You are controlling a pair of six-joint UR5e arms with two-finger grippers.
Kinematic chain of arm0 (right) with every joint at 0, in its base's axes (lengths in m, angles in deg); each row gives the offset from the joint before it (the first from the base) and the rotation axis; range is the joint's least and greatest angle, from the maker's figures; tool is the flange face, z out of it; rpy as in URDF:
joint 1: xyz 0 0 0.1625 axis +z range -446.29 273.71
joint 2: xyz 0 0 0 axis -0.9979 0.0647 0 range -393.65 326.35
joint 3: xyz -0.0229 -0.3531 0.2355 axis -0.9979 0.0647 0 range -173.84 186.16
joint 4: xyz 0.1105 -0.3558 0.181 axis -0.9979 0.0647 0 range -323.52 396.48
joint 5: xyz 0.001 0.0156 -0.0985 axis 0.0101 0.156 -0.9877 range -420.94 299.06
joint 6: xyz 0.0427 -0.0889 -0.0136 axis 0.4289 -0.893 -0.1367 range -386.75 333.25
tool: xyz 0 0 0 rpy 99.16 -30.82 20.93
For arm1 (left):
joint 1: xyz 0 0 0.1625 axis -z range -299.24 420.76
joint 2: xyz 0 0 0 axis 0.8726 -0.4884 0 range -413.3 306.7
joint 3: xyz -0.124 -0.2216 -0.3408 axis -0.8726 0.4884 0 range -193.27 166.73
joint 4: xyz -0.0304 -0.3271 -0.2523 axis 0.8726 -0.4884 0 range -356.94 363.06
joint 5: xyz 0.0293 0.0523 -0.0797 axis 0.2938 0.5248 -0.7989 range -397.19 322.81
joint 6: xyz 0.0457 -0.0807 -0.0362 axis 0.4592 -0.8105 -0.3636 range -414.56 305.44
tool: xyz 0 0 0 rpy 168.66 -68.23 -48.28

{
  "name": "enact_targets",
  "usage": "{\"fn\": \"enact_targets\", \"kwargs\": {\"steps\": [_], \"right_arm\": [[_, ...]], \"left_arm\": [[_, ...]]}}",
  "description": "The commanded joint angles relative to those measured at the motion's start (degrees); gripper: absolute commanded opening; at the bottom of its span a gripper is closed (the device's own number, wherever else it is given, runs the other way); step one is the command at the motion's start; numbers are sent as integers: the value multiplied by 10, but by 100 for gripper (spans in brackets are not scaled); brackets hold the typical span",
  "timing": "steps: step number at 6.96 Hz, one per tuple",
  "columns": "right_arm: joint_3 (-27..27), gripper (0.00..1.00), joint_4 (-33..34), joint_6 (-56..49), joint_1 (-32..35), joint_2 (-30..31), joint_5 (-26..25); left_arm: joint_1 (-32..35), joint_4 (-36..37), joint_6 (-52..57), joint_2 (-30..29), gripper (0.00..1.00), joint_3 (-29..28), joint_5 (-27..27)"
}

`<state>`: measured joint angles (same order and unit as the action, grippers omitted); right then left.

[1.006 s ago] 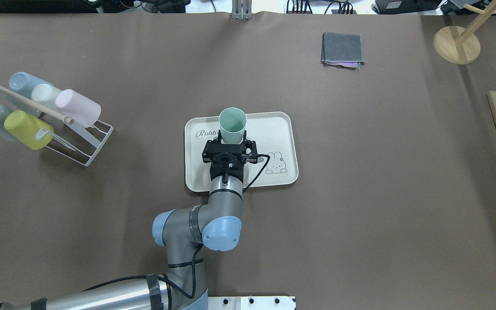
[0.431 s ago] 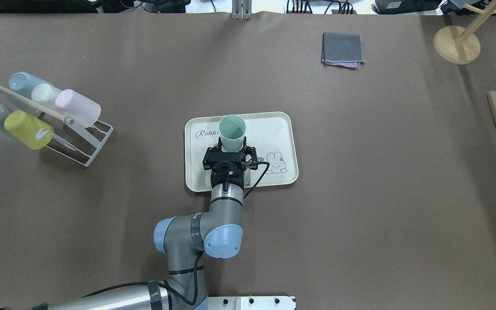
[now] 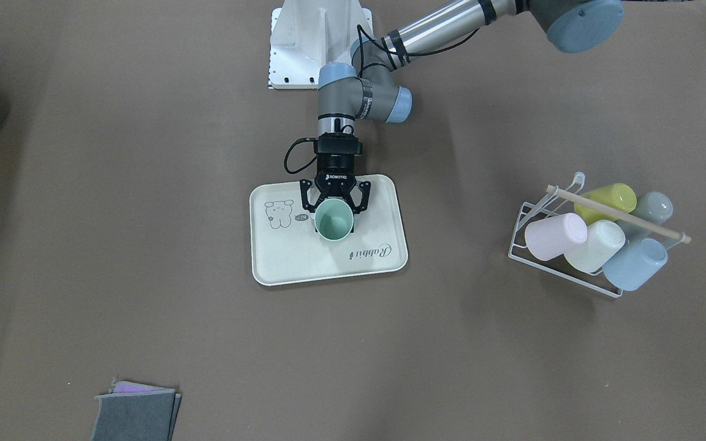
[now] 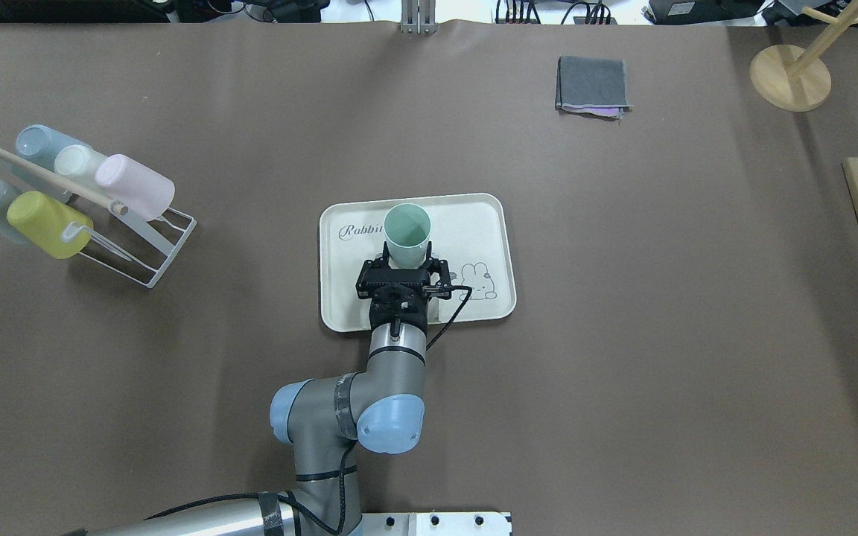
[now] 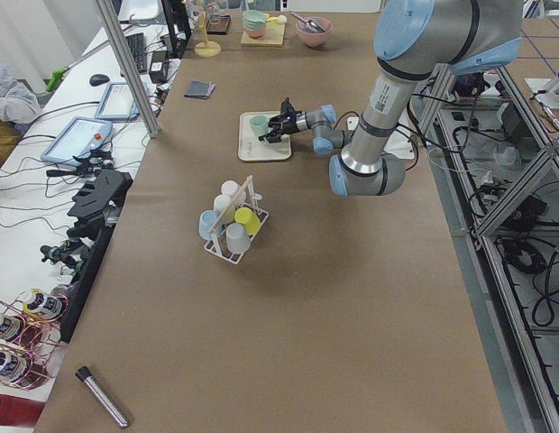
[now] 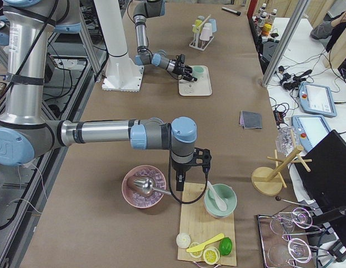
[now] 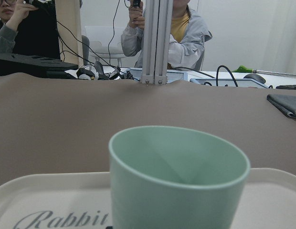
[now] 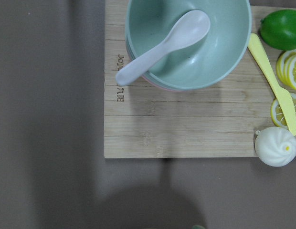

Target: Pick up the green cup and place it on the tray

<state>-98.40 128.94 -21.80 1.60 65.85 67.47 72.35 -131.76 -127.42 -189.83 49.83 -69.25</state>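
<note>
The pale mint green cup stands upright on the cream tray, near the "Rabbit" script. It also shows in the front view and fills the left wrist view. My left gripper reaches in level from the robot's side, its fingers on either side of the cup's lower body, shut on it. I cannot tell whether the cup's base touches the tray. My right gripper hangs far off over a wooden board; I cannot tell whether it is open or shut.
A white wire rack with several cups, including a yellow-green cup, stands at the left. A folded grey cloth lies at the far right. A wooden board holds a green bowl with a spoon.
The left gripper has drawn back toward the robot and shifted slightly right, and the green cup has moved with it, lower over the tray. The right arm shows in no earlier frame.
</note>
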Motion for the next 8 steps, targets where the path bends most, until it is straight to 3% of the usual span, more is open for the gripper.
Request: {"fn": "enact_targets", "kwargs": {"steps": [1,4,6,8], "right_arm": [[0,100,-1,0,0,0,0],[0,100,-1,0,0,0,0],[0,100,0,0,0,0,0],[0,100,0,1,0,0,0]], "left_arm": [[-1,0,0,-1,95,1,-1],[-2,1,5,-1,98,4,-1],[8,-3,71,6,98,55,-18],[54,-14,138,38,98,112,-74]]}}
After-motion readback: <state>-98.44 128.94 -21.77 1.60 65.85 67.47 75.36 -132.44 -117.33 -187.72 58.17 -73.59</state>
